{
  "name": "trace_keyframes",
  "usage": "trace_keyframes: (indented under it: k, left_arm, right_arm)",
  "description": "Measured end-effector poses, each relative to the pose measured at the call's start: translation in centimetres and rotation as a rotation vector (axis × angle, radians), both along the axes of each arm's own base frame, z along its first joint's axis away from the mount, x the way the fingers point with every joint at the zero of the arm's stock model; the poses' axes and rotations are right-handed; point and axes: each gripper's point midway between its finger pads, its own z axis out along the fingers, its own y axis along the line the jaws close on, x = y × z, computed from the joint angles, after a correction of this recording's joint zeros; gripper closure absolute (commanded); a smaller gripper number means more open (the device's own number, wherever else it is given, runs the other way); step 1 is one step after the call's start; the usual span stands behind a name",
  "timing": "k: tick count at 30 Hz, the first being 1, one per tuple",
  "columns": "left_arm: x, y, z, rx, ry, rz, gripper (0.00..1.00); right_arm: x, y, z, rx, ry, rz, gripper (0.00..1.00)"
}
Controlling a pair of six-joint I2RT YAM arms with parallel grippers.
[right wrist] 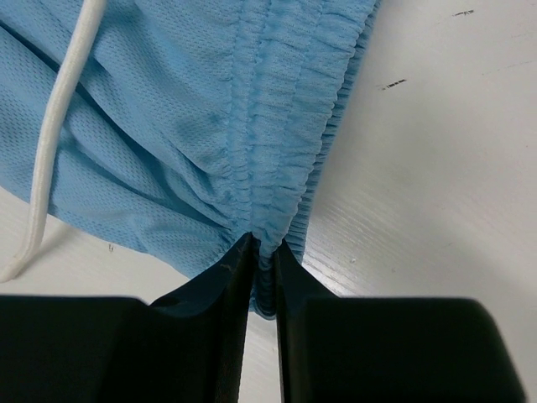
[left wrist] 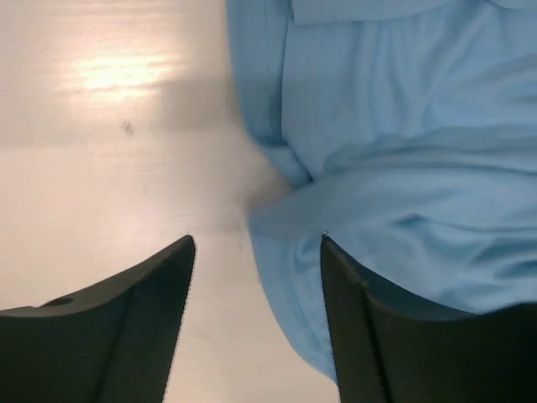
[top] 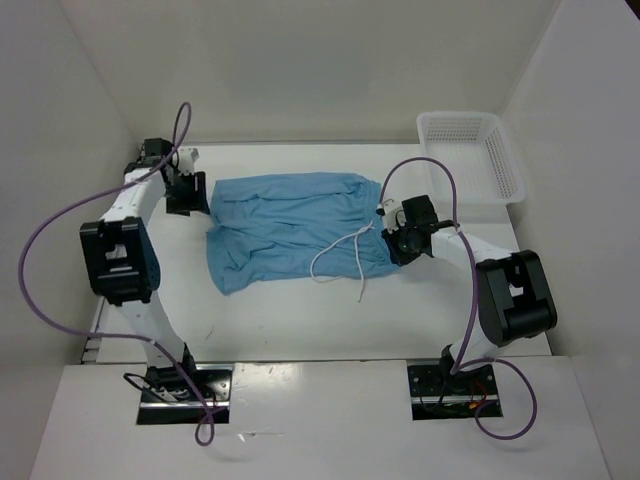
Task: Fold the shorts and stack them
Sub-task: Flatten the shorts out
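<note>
The shorts [top: 290, 228] lie flat on the tabletop [top: 290, 325], long axis running from arm to arm: the right gripper [right wrist: 262, 250] is clamped on the waistband [right wrist: 281, 126] end, and the left gripper [left wrist: 257, 245], fingers spread, hovers near the leg hem [left wrist: 273, 231] opposite.

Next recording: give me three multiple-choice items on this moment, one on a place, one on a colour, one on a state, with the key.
1. Where does the white mesh basket stand? A. the table's far right corner B. its near left corner C. between the arm bases
2. The drawstring's colour? A. black B. white C. red
3. The right gripper is: A. open in the air B. shut on the shorts C. out of view
Key: 1 A, the top view shows it there. 2 B, a white cord crosses the blue fabric. 3 B, its fingers pinch the gathered waistband.
</note>
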Motion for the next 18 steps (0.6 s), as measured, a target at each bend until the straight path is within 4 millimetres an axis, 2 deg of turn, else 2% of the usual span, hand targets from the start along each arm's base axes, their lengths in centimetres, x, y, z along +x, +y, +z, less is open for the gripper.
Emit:
trace_keyframes:
  k: [1, 2, 4, 6, 7, 9, 10, 12, 14, 18]
  left_arm:
    - [-0.7, -0.1, 1.2, -0.005, -0.02, 0.003, 0.39]
    - [-1.5, -0.2, 2.7, -0.002, -0.05, 0.004, 0.5]
    - [-3.6, -1.9, 5.4, -0.003, -0.1, -0.029, 0.65]
    - [-5.7, -4.4, 6.8, -0.025, -0.125, -0.092, 0.72]
    - [-6.8, -5.8, 6.6, -0.048, -0.118, -0.13, 0.72]
    - [-9.2, -7.1, 4.4, -0.088, -0.044, -0.162, 0.68]
    - [-10.4, -7.2, 2.7, -0.107, 0.016, -0.16, 0.63]
    - [-13.0, -7.2, -0.9, -0.137, 0.158, -0.144, 0.61]
    - [-14.8, -7.3, -3.3, -0.16, 0.269, -0.133, 0.57]
    - [-15.7, -8.1, -4.9, -0.19, 0.346, -0.149, 0.5]
  right_arm:
    - [0.0, 0.0, 0.1, -0.002, -0.001, -0.001, 0.8]
    - [0.0, -0.1, 0.1, -0.003, -0.002, -0.001, 0.8]
    - [-0.1, -0.1, 0.3, -0.005, -0.001, 0.0, 0.8]
    - [-0.2, -0.1, 0.3, -0.007, 0.004, 0.002, 0.8]
    - [-0.3, -0.2, 0.3, -0.008, 0.006, 0.003, 0.8]
    - [-0.2, -0.2, 0.4, -0.009, 0.005, 0.006, 0.78]
    - [-0.3, -0.2, 0.4, -0.01, 0.006, 0.007, 0.78]
    - [-0.3, -0.2, 0.4, -0.011, 0.008, 0.008, 0.78]
    - [-0.2, -0.2, 0.5, -0.011, 0.006, 0.008, 0.77]
    - [-0.2, -0.2, 0.5, -0.012, 0.006, 0.012, 0.77]
